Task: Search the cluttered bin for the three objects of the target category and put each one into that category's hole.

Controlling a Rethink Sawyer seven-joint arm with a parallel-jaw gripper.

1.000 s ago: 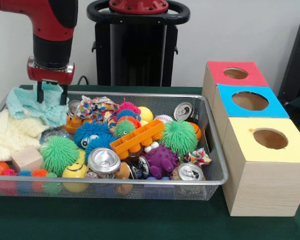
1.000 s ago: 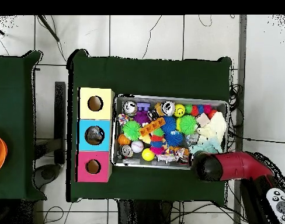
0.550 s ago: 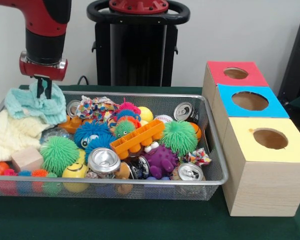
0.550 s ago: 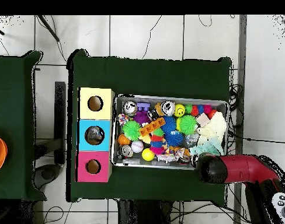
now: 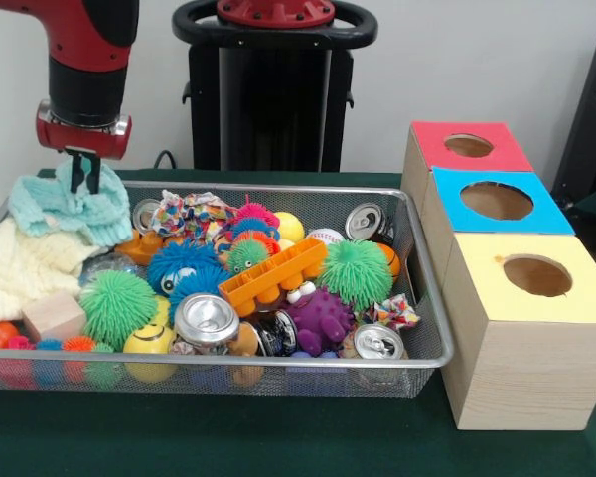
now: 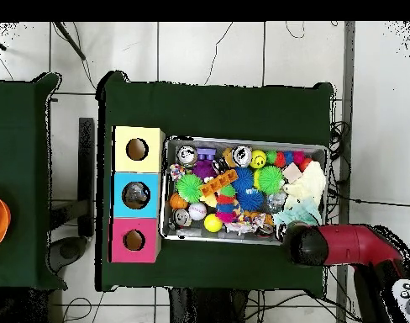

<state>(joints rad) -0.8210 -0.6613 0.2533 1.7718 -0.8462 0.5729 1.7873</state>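
Fuzzy teal cloth (image 5: 68, 204) in hand (image 5: 83, 177)

Arm (image 5: 84, 45): red shell, black cylindrical wrist, red collar with silver screws; black end effector (image 5: 82, 175).

Premises consistent with a robotics laboratory. A green-covered table (image 6: 217, 109) stands on a tiled floor (image 6: 242, 50) strewn with loose cables (image 6: 204, 55). The pedestal (image 5: 275, 84) stands against a plain white wall (image 5: 477, 60).
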